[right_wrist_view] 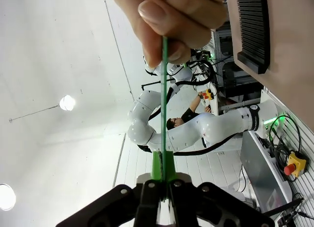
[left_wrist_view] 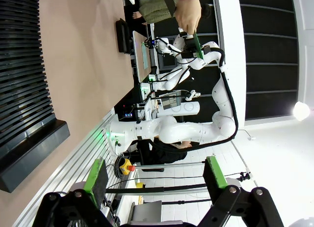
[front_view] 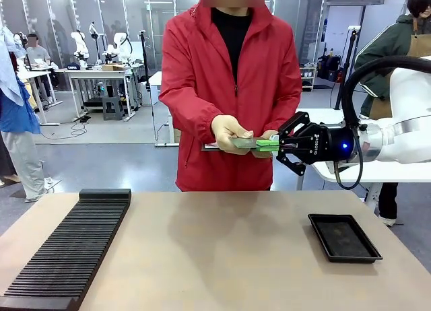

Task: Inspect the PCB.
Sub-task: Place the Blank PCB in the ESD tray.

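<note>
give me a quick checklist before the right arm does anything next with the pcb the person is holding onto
1. Right gripper shut on the PCB edge: ok.
2. PCB held roughly level: ok.
3. Person's hand off the board: not ok, it pinches the far end.
4. Left gripper open, away from the handover: ok.
5. Board's face readable for inspection: cannot tell, seen near edge-on.

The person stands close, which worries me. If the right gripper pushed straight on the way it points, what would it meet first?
Most likely the person's hand, which pinches the far end of the circuit board that the right gripper is shut on. The exact depth is hard to judge.
</note>
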`<state>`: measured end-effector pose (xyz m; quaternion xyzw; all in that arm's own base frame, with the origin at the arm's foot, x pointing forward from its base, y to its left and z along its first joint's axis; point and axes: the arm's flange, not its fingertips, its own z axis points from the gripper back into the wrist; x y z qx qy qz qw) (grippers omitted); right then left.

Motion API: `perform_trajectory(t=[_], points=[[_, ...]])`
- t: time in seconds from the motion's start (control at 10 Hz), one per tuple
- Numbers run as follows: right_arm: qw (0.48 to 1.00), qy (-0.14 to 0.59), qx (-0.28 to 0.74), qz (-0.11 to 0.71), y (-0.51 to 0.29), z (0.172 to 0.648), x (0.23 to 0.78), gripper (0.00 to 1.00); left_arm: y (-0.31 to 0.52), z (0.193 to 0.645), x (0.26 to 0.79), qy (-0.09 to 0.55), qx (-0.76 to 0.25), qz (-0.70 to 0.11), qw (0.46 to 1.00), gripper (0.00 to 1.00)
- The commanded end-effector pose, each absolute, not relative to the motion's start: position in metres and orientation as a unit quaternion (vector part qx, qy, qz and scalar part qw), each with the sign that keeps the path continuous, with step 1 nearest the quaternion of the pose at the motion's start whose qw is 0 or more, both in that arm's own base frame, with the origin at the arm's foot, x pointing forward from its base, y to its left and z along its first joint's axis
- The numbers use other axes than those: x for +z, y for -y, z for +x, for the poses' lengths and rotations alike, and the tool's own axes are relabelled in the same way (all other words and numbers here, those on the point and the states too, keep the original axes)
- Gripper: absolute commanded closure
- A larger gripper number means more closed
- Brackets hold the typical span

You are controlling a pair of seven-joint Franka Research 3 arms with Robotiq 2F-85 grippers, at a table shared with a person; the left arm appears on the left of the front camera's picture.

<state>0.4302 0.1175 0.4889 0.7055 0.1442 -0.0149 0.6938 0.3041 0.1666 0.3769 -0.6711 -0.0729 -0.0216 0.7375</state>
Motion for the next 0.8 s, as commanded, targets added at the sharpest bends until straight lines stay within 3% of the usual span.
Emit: perform_trajectory(t=[0.0,0.7], points=[[0.695,-0.142,-0.013,0.705,-0.1179,0.4304,0.4896,1.0,-0.1667,0.304,0.3777,0.074,-0.022,-0.67,0.738,0.0],[0.695,-0.142,-0.013,0.705,-0.1179,0.4304,0.4896,1.0,-0.1667,0.304,0.3777,0.074,-0.022,-0.67,0.738,0.0]])
